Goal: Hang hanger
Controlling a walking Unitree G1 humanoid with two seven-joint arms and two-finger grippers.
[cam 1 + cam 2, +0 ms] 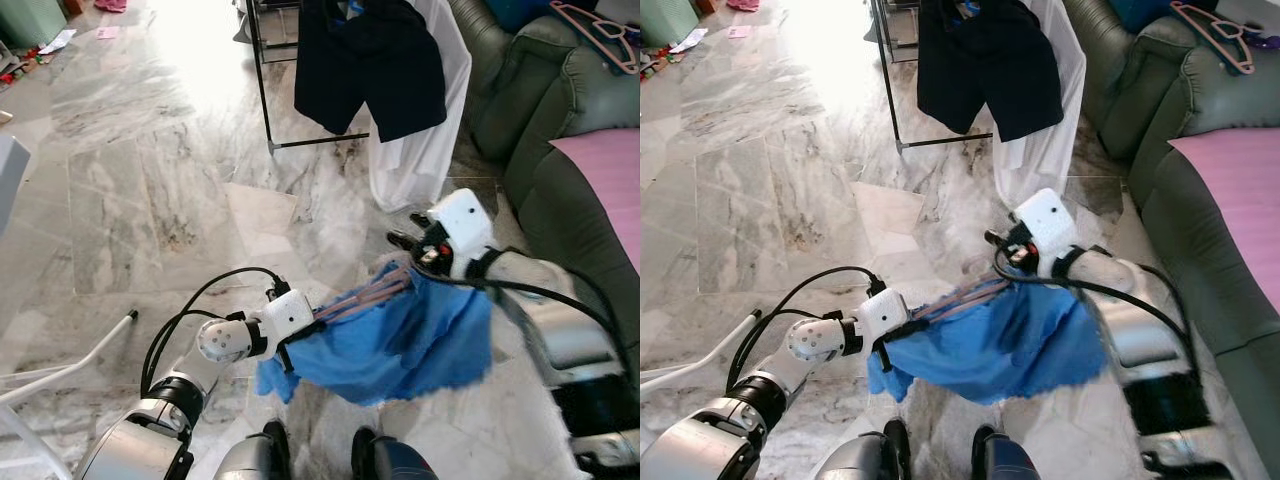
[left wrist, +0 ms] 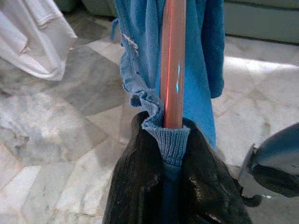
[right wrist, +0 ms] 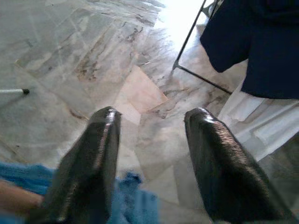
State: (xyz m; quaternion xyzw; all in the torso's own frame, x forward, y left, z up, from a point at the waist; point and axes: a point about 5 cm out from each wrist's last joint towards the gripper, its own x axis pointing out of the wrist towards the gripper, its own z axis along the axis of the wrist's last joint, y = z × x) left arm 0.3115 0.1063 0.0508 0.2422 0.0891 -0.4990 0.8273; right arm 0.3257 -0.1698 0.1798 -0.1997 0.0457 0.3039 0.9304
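The left gripper has its 2 black fingers pressed together, pinching the ribbed edge of the blue cloth garment together with one end of the reddish-pink plastic hanger. The hanger bar runs straight out from between these fingers, and the garment drapes over it and hangs below the fingertips. Most of the hanger is in view; its hook cannot be made out.

The right gripper sits at the far end of the hanger, above the garment. Its 2 black fingers are spread apart with bare marble floor between them; blue cloth lies just below the fingertips. Contact with the hanger cannot be determined.

Ahead of both grippers, a black metal drying rack carries a dark navy garment and a white cloth; its top is cut off. Beside the right gripper stands a green upholstered sofa, with a second pink hanger on its backrest. No writing is legible.
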